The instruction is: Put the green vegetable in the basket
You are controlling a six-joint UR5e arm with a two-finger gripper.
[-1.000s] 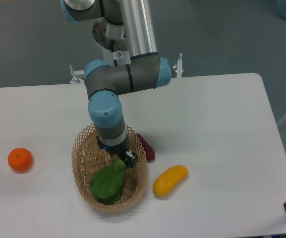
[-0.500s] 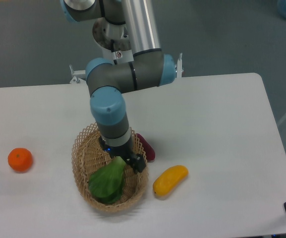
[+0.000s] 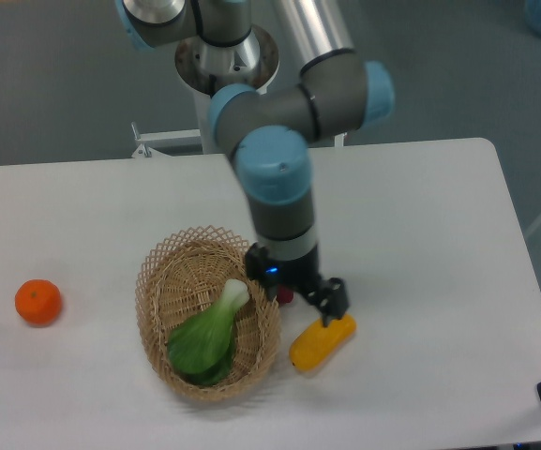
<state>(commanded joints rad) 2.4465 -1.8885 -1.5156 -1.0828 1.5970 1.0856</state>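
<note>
The green vegetable (image 3: 204,336) lies inside the basket (image 3: 159,272), dark leaves toward the front and its pale stem pointing up-right at the rim. My gripper (image 3: 297,289) is to the right of the basket, over the gap between the basket's rim and the yellow fruit. It is open and holds nothing; one dark finger (image 3: 334,300) hangs just above the fruit's upper end. The gripper is well clear of the vegetable.
A yellow elongated fruit (image 3: 320,342) lies right of the basket, partly under the gripper. Only a sliver of the dark purple vegetable (image 3: 287,296) shows below the wrist. An orange (image 3: 37,302) sits at the far left. The arm's base stands behind the table's back edge.
The gripper has let go of the green vegetable, which now rests in the basket. The arm has swung right, out of the basket and over the purple vegetable and yellow fruit.
</note>
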